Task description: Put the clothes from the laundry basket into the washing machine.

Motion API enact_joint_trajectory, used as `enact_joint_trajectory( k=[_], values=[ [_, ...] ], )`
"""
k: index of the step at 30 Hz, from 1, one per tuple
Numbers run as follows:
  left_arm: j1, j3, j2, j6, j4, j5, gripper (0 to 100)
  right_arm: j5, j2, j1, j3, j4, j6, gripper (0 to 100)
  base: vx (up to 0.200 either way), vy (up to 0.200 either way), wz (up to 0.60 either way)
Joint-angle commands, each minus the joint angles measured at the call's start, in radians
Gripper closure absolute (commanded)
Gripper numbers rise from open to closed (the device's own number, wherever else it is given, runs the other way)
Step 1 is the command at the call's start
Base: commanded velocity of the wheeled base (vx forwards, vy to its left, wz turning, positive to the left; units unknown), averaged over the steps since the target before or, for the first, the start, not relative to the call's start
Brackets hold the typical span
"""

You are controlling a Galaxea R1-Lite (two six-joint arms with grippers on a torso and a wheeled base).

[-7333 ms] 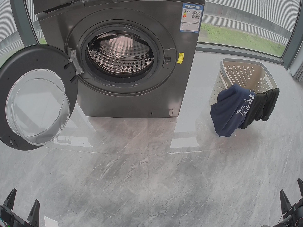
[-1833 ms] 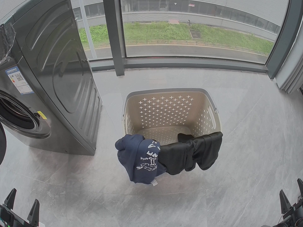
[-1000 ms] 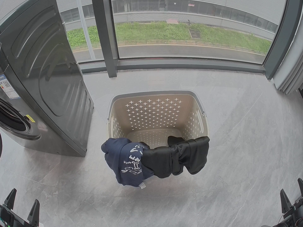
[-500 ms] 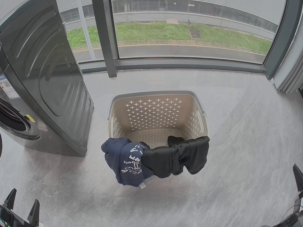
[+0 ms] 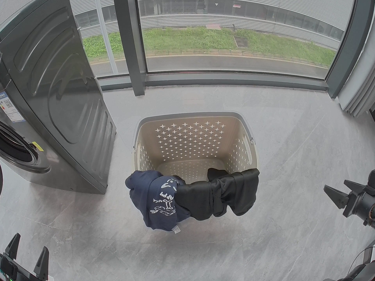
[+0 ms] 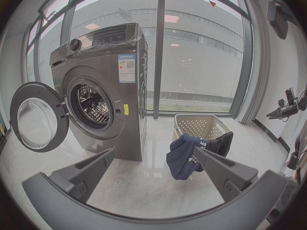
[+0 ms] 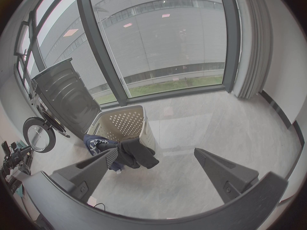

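laundry basket (image 5: 194, 115) out on the grey floor (image 5: 234, 254) before the big window (image 5: 234, 28), just right of the washing machine (image 5: 58, 94). over its near rim hangs a navy garment (image 5: 154, 200) with white print, touching a black garment (image 5: 224, 194) draped beside it on the same rim, both spilling down the outside wall. from the left wrist, the machine's round door (image 6: 38, 117) stands wide open and the steel drum (image 6: 92, 104) shows behind it. right gripper (image 5: 335, 185) is up off the floor at the right, well apart from the basket, fingers spread wide with nothing between them. left gripper (image 5: 30, 242) sits low at the near left, fingers also wide apart and empty
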Motion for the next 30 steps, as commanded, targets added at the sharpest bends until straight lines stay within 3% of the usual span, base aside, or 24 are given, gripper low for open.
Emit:
enact_joint_trajectory(
  k=[1,5,13,18,21,30],
  values=[
    [0.0,0.016,-0.004,-0.001,0.0,0.0,0,0.002,0.325,0.047,-0.001,-0.142,0.013,0,0.0,0.0,0.0],
    [0.0,0.016,-0.004,-0.001,0.0,0.0,0,-0.004,0.424,0.072,0.004,-0.224,0.017,0,0.0,0.0,0.0],
    [-0.001,0.016,-0.002,-0.001,0.0,0.0,0,-0.012,0.483,0.107,-0.014,-0.235,0.037,0,0.0,0.0,0.0],
    [-0.001,0.016,-0.002,-0.001,0.0,0.0,0,-0.078,0.566,0.202,-0.054,-0.236,0.129,0,0.0,0.0,0.0],
    [-0.003,0.016,-0.002,-0.001,0.0,0.0,0,-0.104,0.598,0.238,-0.074,-0.235,0.151,0,0.0,0.0,0.0],
    [-0.003,0.016,-0.002,-0.001,0.0,0.0,0,-0.108,0.712,0.271,-0.128,-0.277,0.145,0,0.0,0.0,0.0]
  ],
)
